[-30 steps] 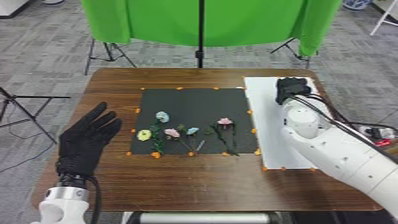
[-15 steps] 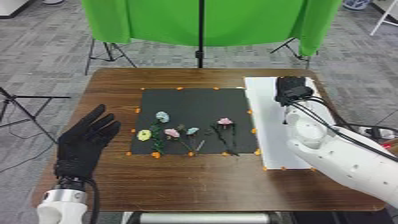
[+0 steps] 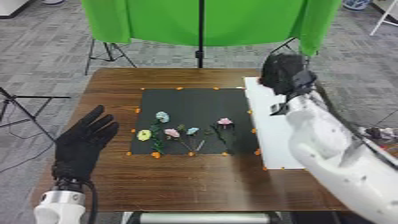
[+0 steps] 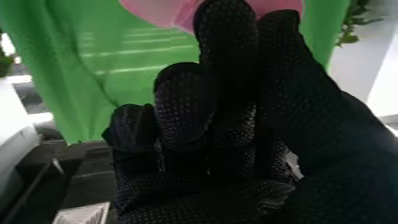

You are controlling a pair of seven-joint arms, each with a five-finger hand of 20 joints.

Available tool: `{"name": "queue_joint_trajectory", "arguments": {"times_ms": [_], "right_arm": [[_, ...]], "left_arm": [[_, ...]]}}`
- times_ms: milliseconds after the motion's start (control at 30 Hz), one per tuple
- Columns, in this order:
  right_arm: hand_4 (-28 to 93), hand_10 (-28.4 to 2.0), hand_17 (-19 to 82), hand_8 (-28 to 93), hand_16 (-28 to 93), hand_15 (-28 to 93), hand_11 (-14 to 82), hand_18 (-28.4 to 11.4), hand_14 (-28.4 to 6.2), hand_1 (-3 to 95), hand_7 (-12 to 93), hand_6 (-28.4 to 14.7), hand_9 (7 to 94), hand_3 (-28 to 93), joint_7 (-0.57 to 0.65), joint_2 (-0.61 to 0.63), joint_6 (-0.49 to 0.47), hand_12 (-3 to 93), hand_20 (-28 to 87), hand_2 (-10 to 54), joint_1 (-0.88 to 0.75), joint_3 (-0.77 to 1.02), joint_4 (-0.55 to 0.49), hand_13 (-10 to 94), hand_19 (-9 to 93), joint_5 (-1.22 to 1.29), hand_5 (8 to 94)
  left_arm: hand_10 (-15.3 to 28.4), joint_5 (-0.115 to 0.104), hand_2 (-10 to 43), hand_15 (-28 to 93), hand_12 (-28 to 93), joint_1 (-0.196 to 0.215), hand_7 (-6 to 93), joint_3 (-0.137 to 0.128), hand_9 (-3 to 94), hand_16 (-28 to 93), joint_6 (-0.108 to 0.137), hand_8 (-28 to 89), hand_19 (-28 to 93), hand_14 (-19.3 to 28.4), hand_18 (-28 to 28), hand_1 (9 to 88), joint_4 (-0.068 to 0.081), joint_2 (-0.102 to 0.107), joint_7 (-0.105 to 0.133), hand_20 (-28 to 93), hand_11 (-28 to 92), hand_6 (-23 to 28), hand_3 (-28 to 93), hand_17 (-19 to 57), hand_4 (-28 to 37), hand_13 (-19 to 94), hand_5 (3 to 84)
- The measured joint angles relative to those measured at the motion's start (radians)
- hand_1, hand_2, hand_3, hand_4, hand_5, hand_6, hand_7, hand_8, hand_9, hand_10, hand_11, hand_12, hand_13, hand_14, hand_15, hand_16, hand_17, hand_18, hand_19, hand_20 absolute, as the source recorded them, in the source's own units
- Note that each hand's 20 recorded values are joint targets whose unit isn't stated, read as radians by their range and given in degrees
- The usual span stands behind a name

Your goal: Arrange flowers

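Pinching a pale pink, smooth-petalled bloom (image 4: 160, 10) in the black-gloved right hand (image 3: 282, 72), near the brown wooden bench's (image 3: 178, 187) far right corner; holding the black-gloved left hand (image 3: 83, 145) spread over the left edge. Probably lifting the bloom.

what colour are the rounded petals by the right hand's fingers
The petals are pink, clearest in the right wrist view.

Robotics lab, by the look. Grey carpet tiles (image 3: 53, 70); green backdrop (image 3: 151, 22), top centre; black stand (image 3: 201, 54); white robot arm (image 3: 342, 170), lower right; brown desk (image 3: 191, 187).
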Motion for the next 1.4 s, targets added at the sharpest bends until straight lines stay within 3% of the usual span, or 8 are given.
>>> {"name": "queue_joint_trajectory", "arguments": {"times_ms": [333, 400, 467, 567, 733, 1067, 1233, 1400], "right_arm": [[-28, -6.3, 28, 1, 19, 76, 19.6, -20.6, -7.7, 50.8, 16, 2.9, 91.3, 72, 0.034, -0.032, 0.02, 35.3, 60, -9.5, -0.097, -0.169, 0.083, 69, 93, 0.015, 82.7], [-28, -7.0, 27, -1, 19, 78, 26.8, -21.0, -8.5, 46.0, 16, 2.6, 87.6, 74, 0.036, -0.031, 0.02, 31.2, 61, -9.5, -0.108, -0.157, 0.082, 67, 93, 0.014, 79.3], [-28, -9.2, 25, -10, 20, 82, 42.0, -22.2, -10.5, 35.5, 16, 2.1, 80.8, 78, 0.03, -0.033, 0.01, 23.5, 63, -9.5, -0.13, -0.121, 0.069, 65, 93, 0.004, 73.0], [-28, -11.4, 23, -12, 20, 88, 54.8, -23.1, -13.1, 29.1, 15, 1.0, 74.7, 75, -0.011, -0.042, -0.065, 22.9, 66, -9.5, -0.186, -0.02, 0.027, 62, 93, -0.027, 68.4], [-28, -12.5, 22, -12, 20, 90, 59.5, -23.5, -14.0, 27.8, 14, 0.7, 73.3, 73, -0.107, -0.052, -0.229, 23.3, 67, -9.5, -0.257, 0.101, -0.053, 62, 93, -0.038, 67.0], [-28, -15.0, 21, -12, 18, 87, 51.0, -23.9, -15.4, 25.3, 13, -1.2, 69.7, 73, -0.041, -0.046, -0.177, 19.1, 65, -9.4, -0.252, 0.063, -0.074, 59, 93, -0.003, 62.9], [-28, -16.6, 12, -12, 11, 74, 34.5, -25.0, -16.6, 22.1, 14, -0.7, 65.8, 78, 0.058, -0.043, -0.168, 15.4, 54, -1.8, -0.243, 0.139, -0.074, 50, 72, 0.208, 59.1], [-28, -18.2, 8, -13, 8, 59, 26.2, -24.6, -19.2, 19.1, 14, -0.3, 60.7, 79, -0.054, -0.043, 0.048, 14.4, 43, 2.8, -0.307, 0.317, -0.085, 44, 62, 0.509, 57.0]], "left_arm": [[21.2, -0.002, 5.9, 54, 11, 0.013, 14.0, 0.006, 37.4, -9, 0.001, -10, 59, 28.2, 26.4, 25.8, 0.001, 0.005, 0.031, 11, 27, 11.5, 81, -7.8, -20.5, 27, 41.6], [21.2, -0.002, 5.9, 54, 11, 0.013, 14.1, 0.006, 37.4, -9, 0.002, -10, 59, 28.3, 26.4, 25.8, 0.001, 0.006, 0.033, 11, 27, 11.5, 81, -7.8, -20.6, 27, 41.6], [21.2, -0.003, 5.9, 54, 11, 0.013, 14.0, 0.006, 37.4, -9, 0.003, -10, 59, 28.3, 26.4, 25.8, 0.001, 0.006, 0.034, 11, 27, 11.6, 81, -7.8, -20.5, 27, 41.6], [21.3, -0.005, 6.0, 54, 11, 0.014, 14.0, 0.006, 37.5, -9, 0.005, -9, 59, 28.3, 26.4, 25.9, 0.001, 0.006, 0.038, 11, 27, 11.6, 81, -7.8, -20.4, 27, 41.6], [21.1, -0.01, 6.0, 54, 11, 0.019, 14.0, 0.009, 37.5, -9, 0.01, -9, 59, 28.4, 26.4, 25.8, 0.0, 0.011, 0.05, 11, 27, 11.6, 81, -7.8, -20.2, 27, 41.6], [21.2, -0.018, 6.0, 54, 11, 0.023, 13.9, 0.024, 37.4, -9, 0.016, -9, 59, 28.3, 26.4, 25.7, 0.001, 0.026, 0.073, 11, 27, 11.6, 81, -7.8, -20.3, 27, 41.6], [21.0, -0.019, 6.0, 53, 11, 0.019, 13.5, 0.029, 37.3, -9, 0.016, -10, 58, 28.3, 26.3, 25.3, 0.008, 0.026, 0.078, 11, 26, 11.3, 80, -7.9, -21.2, 27, 41.5], [20.0, -0.019, 6.2, 52, 10, 0.001, 12.5, 0.035, 36.8, -9, 0.009, -10, 57, 28.2, 26.1, 24.1, 0.04, 0.017, 0.075, 10, 24, 9.1, 80, -8.2, -22.6, 27, 40.2]]}}
